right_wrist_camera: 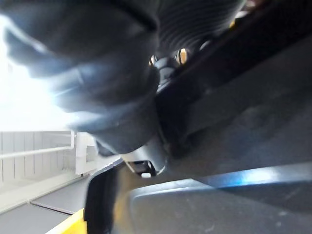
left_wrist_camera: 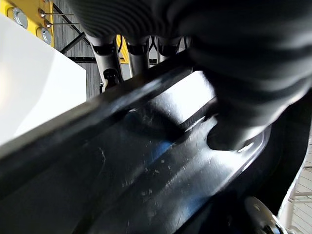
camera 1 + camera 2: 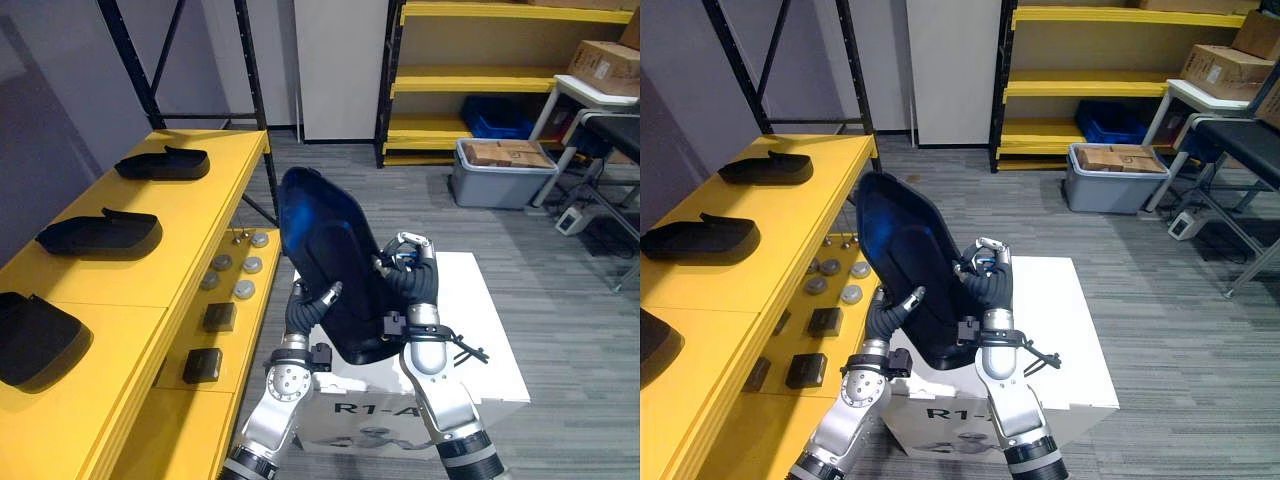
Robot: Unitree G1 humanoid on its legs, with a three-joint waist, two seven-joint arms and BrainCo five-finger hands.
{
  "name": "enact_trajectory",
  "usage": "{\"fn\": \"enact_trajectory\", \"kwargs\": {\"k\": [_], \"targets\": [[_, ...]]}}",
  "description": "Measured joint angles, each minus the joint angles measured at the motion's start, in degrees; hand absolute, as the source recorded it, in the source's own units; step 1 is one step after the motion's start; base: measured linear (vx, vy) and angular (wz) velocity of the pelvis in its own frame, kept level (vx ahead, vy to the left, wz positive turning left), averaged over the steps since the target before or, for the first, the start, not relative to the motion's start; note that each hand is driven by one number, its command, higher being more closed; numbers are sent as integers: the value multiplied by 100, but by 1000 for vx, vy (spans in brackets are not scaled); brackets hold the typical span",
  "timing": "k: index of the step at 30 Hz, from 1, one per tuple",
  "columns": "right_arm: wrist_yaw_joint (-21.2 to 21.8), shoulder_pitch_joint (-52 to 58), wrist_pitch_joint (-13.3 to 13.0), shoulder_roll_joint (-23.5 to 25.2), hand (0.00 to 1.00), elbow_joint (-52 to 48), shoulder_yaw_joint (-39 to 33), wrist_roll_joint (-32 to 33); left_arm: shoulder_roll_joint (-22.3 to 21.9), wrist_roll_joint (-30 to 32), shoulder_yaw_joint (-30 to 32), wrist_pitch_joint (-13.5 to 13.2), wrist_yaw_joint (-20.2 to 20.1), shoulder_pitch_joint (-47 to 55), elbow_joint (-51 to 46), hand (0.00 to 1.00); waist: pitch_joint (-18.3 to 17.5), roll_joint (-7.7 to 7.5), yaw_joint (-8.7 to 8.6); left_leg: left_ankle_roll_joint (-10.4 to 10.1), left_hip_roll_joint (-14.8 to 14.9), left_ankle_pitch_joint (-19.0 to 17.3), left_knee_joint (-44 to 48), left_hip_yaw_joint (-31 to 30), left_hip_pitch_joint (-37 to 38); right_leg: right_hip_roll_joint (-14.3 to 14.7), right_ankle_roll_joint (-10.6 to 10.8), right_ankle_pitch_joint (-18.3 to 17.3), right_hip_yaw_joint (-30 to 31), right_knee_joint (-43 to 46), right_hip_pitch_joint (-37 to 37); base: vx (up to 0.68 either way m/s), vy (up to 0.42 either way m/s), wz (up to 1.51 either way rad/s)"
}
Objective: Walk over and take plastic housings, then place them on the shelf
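Gripping with both: left hand (image 3: 312,305) curled over the rim of the housing (image 3: 330,250) at its 7 o'clock, with thumb pressed inside; right hand (image 3: 410,265) hooked round the rim at 3 o'clock. Holding the dark shell tilted on end over the white box (image 3: 480,330); cannot tell whether touching it. Judged as the carry step: pickup done, placing not yet. Next, probably turning toward the yellow shelf (image 3: 200,200) at 9 o'clock and laying it flat on a bare stretch, clear of the three other housings (image 3: 100,235) there.
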Motion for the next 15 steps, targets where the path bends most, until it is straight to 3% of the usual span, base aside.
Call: {"fn": "enact_trajectory", "kwargs": {"k": [9,15], "targets": [[737,316,-81,-286,0,156,-129,439,64,32,374,75,-412,9,-110,100,-7,-2,-1,2,5,1,0,15,-9,8,-6,85,1,-83,20,-13,7,-1],[1209,316,-136,-427,0,-518,-604,1022,-94,30,531,73,-733,167,-492,100,-6,-4,10,2,12,1,-11,88,17,18,-8,87,89,-81,9,-1,7,-5]]}}
